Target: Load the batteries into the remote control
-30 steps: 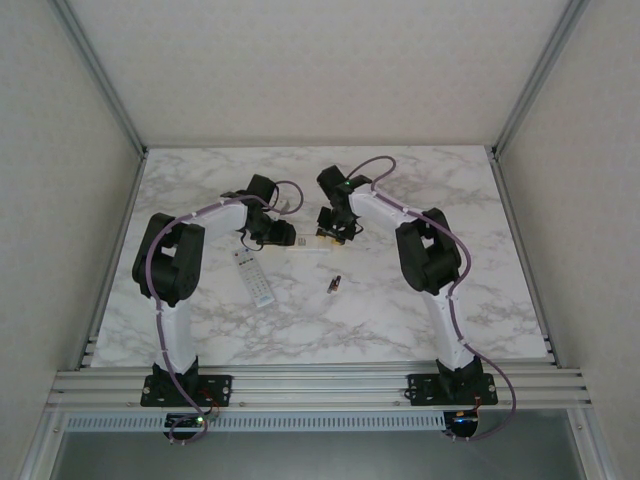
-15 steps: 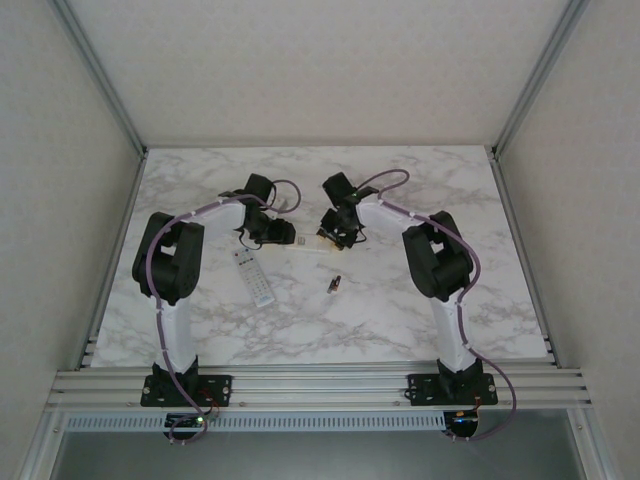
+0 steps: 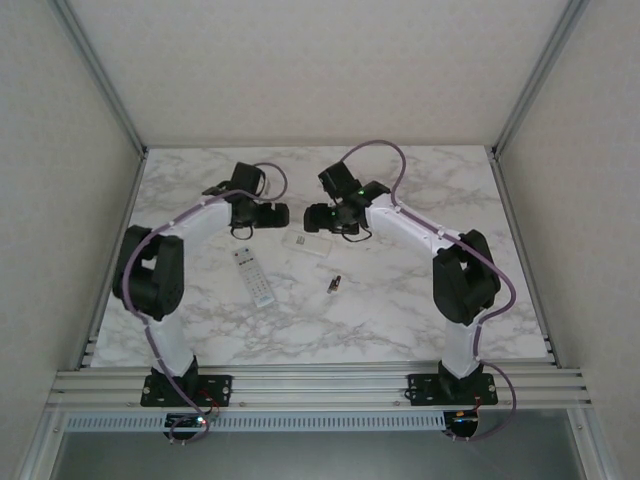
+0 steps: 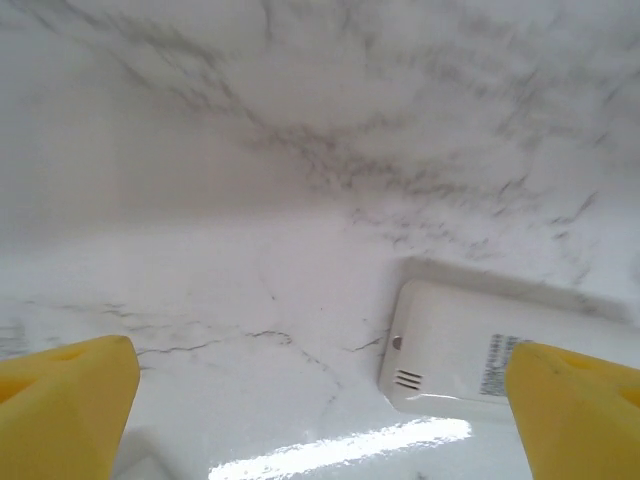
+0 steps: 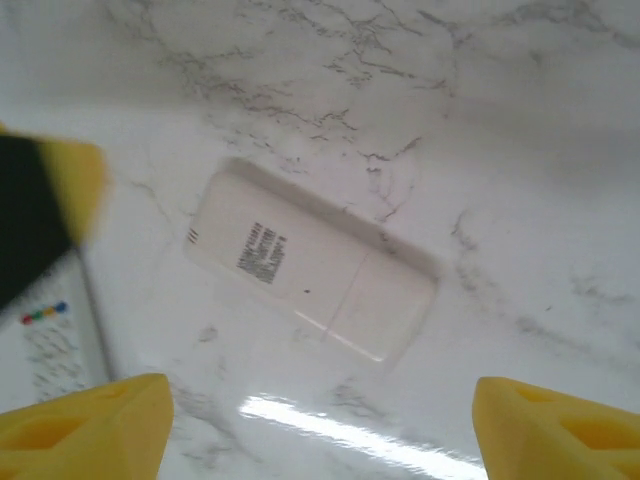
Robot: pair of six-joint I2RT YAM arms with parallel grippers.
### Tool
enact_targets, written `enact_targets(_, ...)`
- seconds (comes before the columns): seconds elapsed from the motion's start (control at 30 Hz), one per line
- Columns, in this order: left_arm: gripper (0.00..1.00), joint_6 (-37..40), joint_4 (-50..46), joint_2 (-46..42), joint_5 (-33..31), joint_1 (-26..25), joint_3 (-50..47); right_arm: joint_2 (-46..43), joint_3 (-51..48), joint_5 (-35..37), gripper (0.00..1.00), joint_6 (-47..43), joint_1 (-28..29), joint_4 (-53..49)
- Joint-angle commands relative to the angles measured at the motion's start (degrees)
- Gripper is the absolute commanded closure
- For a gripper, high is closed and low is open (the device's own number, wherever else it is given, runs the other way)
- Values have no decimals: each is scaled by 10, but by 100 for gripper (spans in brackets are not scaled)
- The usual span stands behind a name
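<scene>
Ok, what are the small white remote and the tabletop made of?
Small white remote: likely moulded plastic, smooth shell with a cover seam. Tabletop: glossy, grey-veined white, mirrors a light streak; stone or laminate, cannot tell.

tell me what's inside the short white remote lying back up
Nothing inside shows: the short white remote lies back up on the marble table with its battery cover in place, hiding the compartment. Two batteries lie loose on the table nearby.

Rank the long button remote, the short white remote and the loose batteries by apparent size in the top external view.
1. long button remote
2. short white remote
3. loose batteries, clearly smallest
</scene>
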Motion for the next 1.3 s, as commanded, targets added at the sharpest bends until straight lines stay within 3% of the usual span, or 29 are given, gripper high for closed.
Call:
enact_targets(0.0, 5, -47, 26, -68, -15, 16, -24, 51, 43, -11, 15, -209, 2, -56)
enact_targets(0.17, 0, -67, 51, -136, 23, 30, -52, 154, 152, -18, 1, -315, 4, -134)
enact_targets(0.33, 0, -81, 53, -165, 46, 30, -70, 225, 210, 2, 2, -377, 10, -165)
enact_targets(0.6, 0, -96, 48, -188, 42, 31, -91, 258, 199, 38, 15, -408, 24, -180)
enact_targets(0.73, 0, -130, 45, -187, 64, 37, -90, 255, 183, 52, 36, -415, 37, -174)
enact_targets(0.77, 0, -139, 48, -187, 71, 40, -90, 253, 180, 50, 43, -413, 39, -172)
enact_targets(0.87, 0, -164, 57, -188, 100, 52, -92, 235, 168, 31, 50, -395, 38, -157)
enact_targets(1.1, 0, -208, 24, -169, 145, 64, -42, 119, 120, -69, 60, -265, 32, -80)
enact_targets(1.27, 7, -219, -7, -123, 224, 62, 4, 29, 31, -135, 60, -131, 35, 34)
